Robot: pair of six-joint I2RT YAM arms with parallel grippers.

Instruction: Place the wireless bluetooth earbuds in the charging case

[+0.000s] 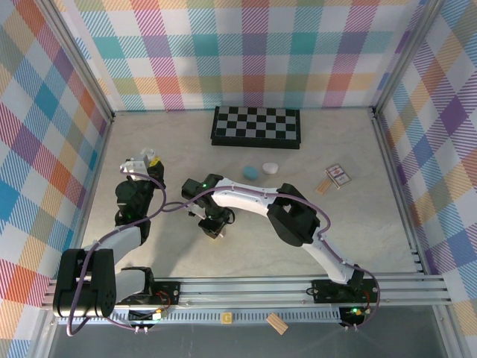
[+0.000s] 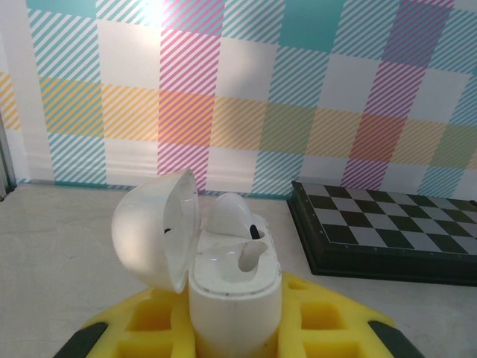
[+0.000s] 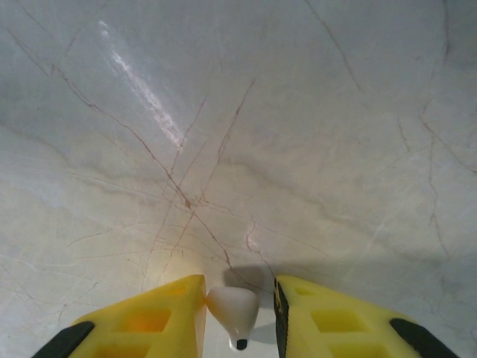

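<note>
My left gripper (image 1: 148,161) is shut on the white charging case (image 2: 235,298) and holds it upright at the left of the table. Its lid (image 2: 153,227) is swung open to the left. One white earbud (image 2: 231,212) sits in the far socket, and the near socket is empty. My right gripper (image 1: 211,230) points down at the table's middle, and another white earbud (image 3: 233,312) lies between its yellow fingers (image 3: 149,321). The left finger touches this earbud, while a gap remains on the right side. In the right wrist view, the gripper (image 3: 239,292) is open around it.
A folded chessboard (image 1: 257,125) lies at the back, also seen from the left wrist (image 2: 387,239). In front of it sit a light blue case (image 1: 251,172) and a white case (image 1: 270,168). Small cards (image 1: 334,177) lie to the right. Plaid walls enclose the marble table (image 1: 358,224).
</note>
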